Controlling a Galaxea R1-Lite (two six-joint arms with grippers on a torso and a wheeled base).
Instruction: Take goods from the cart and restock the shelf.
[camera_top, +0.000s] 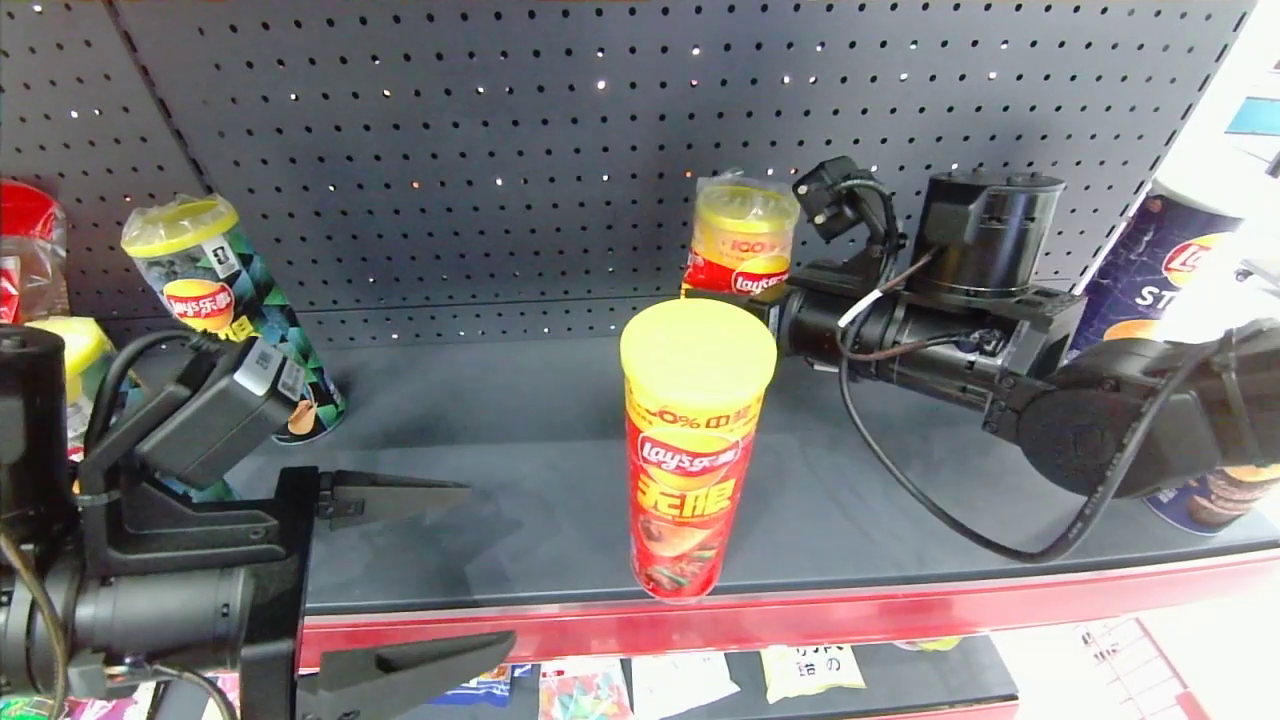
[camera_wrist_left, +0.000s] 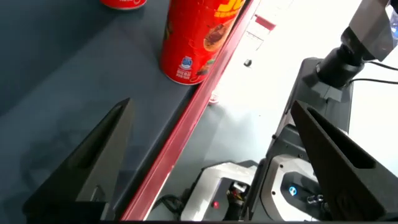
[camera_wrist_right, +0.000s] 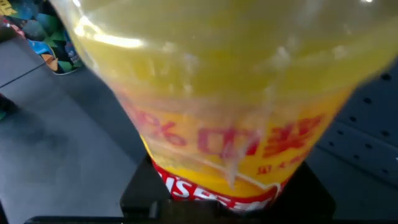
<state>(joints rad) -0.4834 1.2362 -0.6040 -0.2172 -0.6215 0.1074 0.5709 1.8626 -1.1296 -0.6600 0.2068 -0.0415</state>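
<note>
Two claws are at the grey shelf (camera_top: 520, 450), which spreads beneath both. The left claw (camera_top: 490, 565) hangs at the shelf's red front lip, its jaws spread wide with nothing between them. The right claw (camera_wrist_right: 227, 190) is deeper in by the pegboard, closed around a yellow-lidded red can (camera_top: 740, 240). A second red can (camera_top: 690, 450) stands upright at the front edge between the claws. A green-patterned can (camera_top: 240, 320) leans behind the left claw.
</note>
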